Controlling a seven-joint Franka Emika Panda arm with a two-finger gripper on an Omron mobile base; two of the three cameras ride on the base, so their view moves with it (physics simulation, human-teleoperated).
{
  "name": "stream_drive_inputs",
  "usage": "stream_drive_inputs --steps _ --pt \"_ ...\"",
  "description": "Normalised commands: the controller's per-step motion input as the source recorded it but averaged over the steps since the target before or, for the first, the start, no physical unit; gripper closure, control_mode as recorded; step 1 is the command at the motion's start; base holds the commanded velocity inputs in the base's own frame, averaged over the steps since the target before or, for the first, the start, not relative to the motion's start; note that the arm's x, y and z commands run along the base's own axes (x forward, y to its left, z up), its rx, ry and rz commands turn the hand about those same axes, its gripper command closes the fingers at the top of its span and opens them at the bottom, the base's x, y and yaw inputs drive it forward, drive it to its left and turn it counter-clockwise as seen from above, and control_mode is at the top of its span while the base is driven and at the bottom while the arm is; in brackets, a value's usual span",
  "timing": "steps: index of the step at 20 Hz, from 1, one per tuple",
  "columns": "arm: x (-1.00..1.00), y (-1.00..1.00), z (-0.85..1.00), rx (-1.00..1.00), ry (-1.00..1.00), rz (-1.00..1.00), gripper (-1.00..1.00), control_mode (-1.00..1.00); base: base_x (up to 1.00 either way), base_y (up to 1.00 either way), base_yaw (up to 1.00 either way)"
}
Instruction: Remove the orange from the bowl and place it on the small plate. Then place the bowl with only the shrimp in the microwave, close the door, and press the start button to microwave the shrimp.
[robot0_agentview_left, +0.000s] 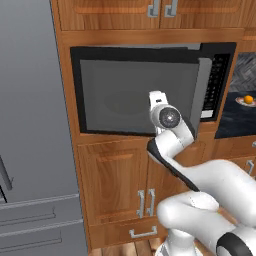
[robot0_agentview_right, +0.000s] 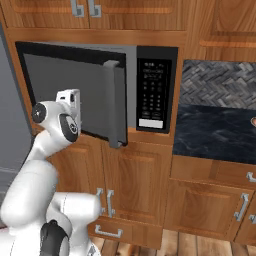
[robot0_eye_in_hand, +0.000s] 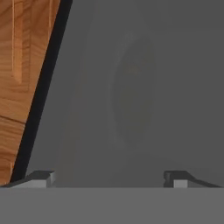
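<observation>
1. One door (robot0_agentview_right: 75, 95) matters here: it hangs partly ajar on the microwave (robot0_agentview_left: 150, 85), hinged at the frame's left side, its free edge with the long bar handle (robot0_agentview_right: 116, 102) swung out just in front of the keypad panel (robot0_agentview_right: 154, 95).
2. Your pincer (robot0_eye_in_hand: 109, 178) is released, tips spread wide with nothing between them, pointed square at the door's grey window, very close to it.
3. Expect the door to handle as a stiff, light, hinged panel; the window face looks smooth, so a push could slide. Press flat against the window toward the handle side, far from the hinge, or hook the bar handle itself.
4. Through the window you can make out a faint round shape, likely the turntable; you cannot tell whether the bowl sits on it.
5. Count: one microwave, one door, one bar handle, one keypad.
6. Right of the microwave, on the dark bench (robot0_agentview_left: 235, 120), one orange (robot0_agentview_left: 248, 99) rests on one small plate (robot0_agentview_left: 246, 103).
</observation>
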Motion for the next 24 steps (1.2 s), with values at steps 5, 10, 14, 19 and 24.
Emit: stream_drive_inputs --steps 5,10,14,19,24 --pt "0.86 0.00 0.00 0.00 0.07 0.16 -1.00 -1.00 0.00 0.00 0.00" --pt "0.72 0.00 0.00 0.00 0.08 0.13 -1.00 -1.00 0.00 0.00 0.00" --pt "0.52 0.00 0.00 0.00 0.08 0.09 -1.00 -1.00 0.00 0.00 0.00" --pt "-0.56 -0.19 0.00 0.00 0.01 0.02 -1.00 -1.00 0.00 0.00 0.00" --pt "-1.00 -0.67 0.00 0.05 0.00 0.00 -1.00 -1.00 0.00 0.00 0.00"
